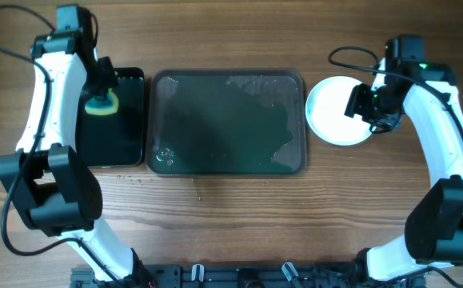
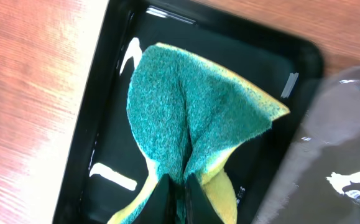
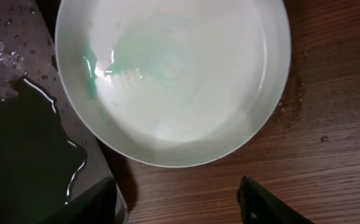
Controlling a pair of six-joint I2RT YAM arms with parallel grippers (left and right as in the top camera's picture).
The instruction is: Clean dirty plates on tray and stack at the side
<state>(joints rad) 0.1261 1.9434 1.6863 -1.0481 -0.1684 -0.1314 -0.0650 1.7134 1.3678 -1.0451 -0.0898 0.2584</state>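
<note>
- Left gripper (image 2: 178,196) was clenched on a sponge (image 2: 192,118), green face folded outward and yellow showing near the jaws.
- Sponge and gripper hung over the black container (image 1: 127,132), which sat at the left, just beside the tray (image 1: 227,120).
- Tray lay mid-table, dark grey and wet-looking, with nothing resting on it.
- One white plate (image 1: 335,112) was visible, on the table (image 1: 239,208) just right of the tray's far right corner. Whether the rims touched could not be told.
- In the right wrist view the plate carried a teal smear (image 3: 99,65) on its left inner side, with a faint green haze across the middle.
- Right gripper (image 3: 180,202) hovered over the plate's right side, released and empty, fingers (image 3: 96,205) partly open.
- Whether more plates lay under the visible one could not be told.
</note>
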